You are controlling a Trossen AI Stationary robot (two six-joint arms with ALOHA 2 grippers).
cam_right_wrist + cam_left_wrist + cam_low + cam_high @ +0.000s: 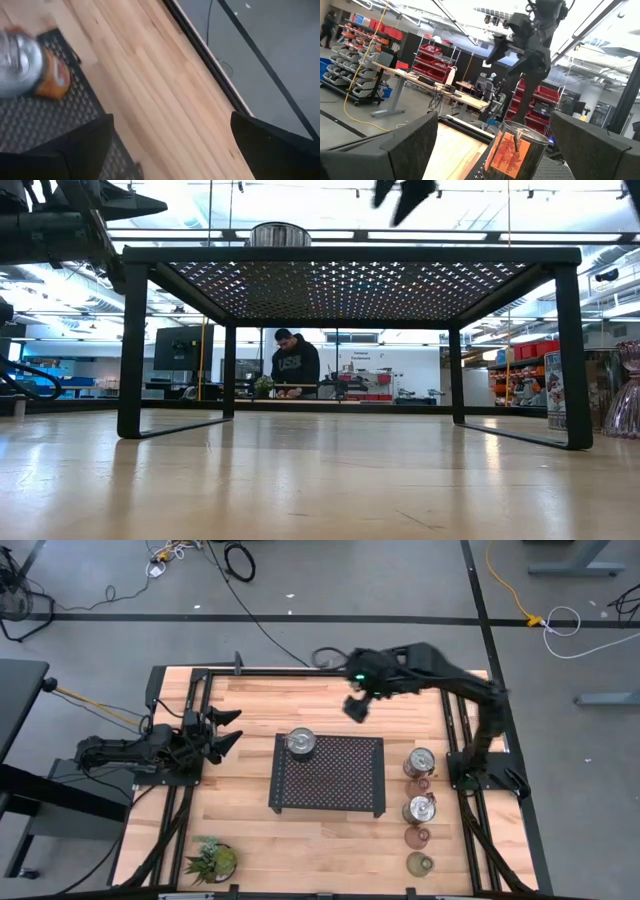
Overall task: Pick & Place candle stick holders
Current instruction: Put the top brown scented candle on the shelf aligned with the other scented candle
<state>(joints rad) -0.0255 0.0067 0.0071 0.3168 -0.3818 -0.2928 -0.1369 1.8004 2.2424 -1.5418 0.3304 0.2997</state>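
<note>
On the tray's corner, a silver holder sits left of the right claw.

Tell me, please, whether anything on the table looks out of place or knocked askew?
Nothing stands out. One silver holder stands upright on a corner of the mesh tray; two more and three small glass cups stand in a column beside it, none tipped. The right claw hangs open above the table; the left claw waits open at the edge.
</note>
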